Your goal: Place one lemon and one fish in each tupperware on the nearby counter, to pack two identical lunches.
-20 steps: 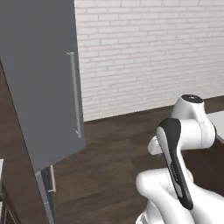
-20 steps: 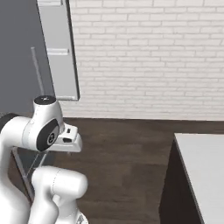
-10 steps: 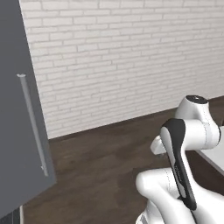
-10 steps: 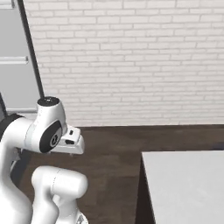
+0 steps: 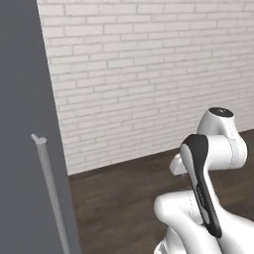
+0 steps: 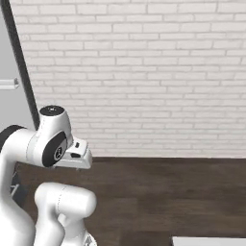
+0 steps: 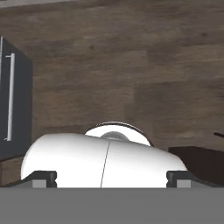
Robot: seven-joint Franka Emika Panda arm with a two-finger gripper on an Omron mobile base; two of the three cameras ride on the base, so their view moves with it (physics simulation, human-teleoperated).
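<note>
Well, the base is on the move (the whole picture has swung, not the furniture). Down at the hand, the jaws are spread wide with nothing between them, fingertips (image 7: pixel 43 177) over my own white arm. The table (image 6: pixel 209 240) filled the right side a second ago; now it's a pale sliver in the right base view's bottom corner. So probably still travelling. Further off are the grey door (image 5: pixel 25 149) and the brick wall (image 6: pixel 144 72).
</note>
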